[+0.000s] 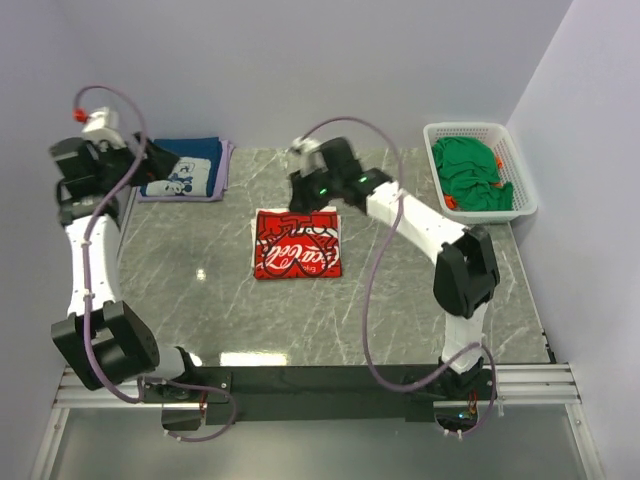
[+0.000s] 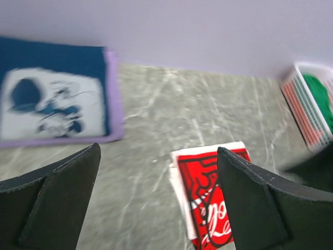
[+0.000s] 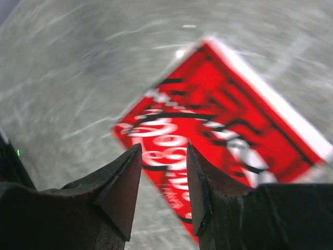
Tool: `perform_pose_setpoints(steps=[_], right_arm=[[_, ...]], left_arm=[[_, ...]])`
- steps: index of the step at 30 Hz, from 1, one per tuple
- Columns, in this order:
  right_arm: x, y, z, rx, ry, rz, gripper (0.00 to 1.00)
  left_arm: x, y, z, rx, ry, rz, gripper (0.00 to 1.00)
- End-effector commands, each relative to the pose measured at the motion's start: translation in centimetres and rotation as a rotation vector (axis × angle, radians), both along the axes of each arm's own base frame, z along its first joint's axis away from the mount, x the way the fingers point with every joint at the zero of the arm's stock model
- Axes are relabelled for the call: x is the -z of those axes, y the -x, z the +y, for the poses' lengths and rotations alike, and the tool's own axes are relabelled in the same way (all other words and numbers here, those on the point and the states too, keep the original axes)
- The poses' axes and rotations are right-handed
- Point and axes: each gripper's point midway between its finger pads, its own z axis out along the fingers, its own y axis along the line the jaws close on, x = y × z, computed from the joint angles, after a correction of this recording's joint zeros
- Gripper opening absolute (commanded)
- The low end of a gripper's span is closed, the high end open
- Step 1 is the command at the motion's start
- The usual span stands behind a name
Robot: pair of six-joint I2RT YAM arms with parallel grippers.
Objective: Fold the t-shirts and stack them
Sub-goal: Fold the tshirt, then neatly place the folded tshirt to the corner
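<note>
Underneath, grey marbled table, lilac walls.

shirt at centre, basket far right

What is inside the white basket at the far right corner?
Crumpled green shirts fill the basket. How many there are, and whether anything lies beneath them, cannot be seen because the top folds cover the rest.

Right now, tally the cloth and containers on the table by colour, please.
Red-and-white folded shirt: 1
Navy folded shirt: 1
Purple cloth under the navy one: 1
White basket: 1
Green cloth heap in the basket: 1, pieces cannot be counted
Total: 5
</note>
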Motion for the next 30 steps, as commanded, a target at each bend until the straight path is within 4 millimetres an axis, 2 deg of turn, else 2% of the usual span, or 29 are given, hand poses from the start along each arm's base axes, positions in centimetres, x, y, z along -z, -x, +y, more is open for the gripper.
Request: perform_pose_setpoints(steps=[1, 2, 3, 4, 7, 8, 9, 14, 18, 23, 30], right_arm=[[2.2, 4.6, 2.1, -0.121, 0.220, -0.124, 0.47], [2.7, 5.4, 2.8, -0.142, 0.248, -0.137, 0.47], [3.3, 5.6, 3.3, -0.136, 0.299, -0.163, 0.47], [3.6, 7.2, 5.0, -0.185, 0.325, -0.195, 0.47], [5.4, 8.4, 6.9, -0.226, 0.427, -0.243, 0.47], [5.5, 9.5, 8.1, -0.249, 0.448, -0.267, 0.47], [6.6, 9.9, 8.5, -0.260, 0.472, -0.267, 0.46], [8.6, 11.7, 10.7, -0.306, 0.539, -0.328, 0.44], [9.9, 12.4, 11.5, -0.332, 0.560, -0.328, 0.44], [11.2, 13.0, 12.1, -0.355, 0.572, -0.322, 0.45], [13.8, 12.6, 12.6, -0.361, 0.617, -0.327, 0.47]], left_arm=[[1.6, 1.9, 3.0, -0.050, 0.110, 0.138, 0.99], [1.7, 2.2, 4.0, -0.077, 0.112, 0.149, 1.00], [2.0, 2.7, 4.3, -0.092, 0.109, 0.172, 0.99], [2.3, 2.9, 4.8, -0.108, 0.058, 0.171, 1.00], [3.1, 4.3, 5.0, -0.145, 0.025, 0.183, 1.00], [3.2, 4.6, 5.0, -0.156, 0.018, 0.183, 0.99], [3.7, 5.3, 4.7, -0.158, 0.017, 0.188, 0.99], [5.6, 6.5, 4.5, -0.181, 0.024, 0.249, 1.00], [7.8, 7.0, 4.4, -0.172, 0.031, 0.316, 0.99], [8.6, 7.0, 4.8, -0.201, 0.033, 0.317, 0.99], [9.0, 6.8, 4.6, -0.212, 0.070, 0.319, 0.99]])
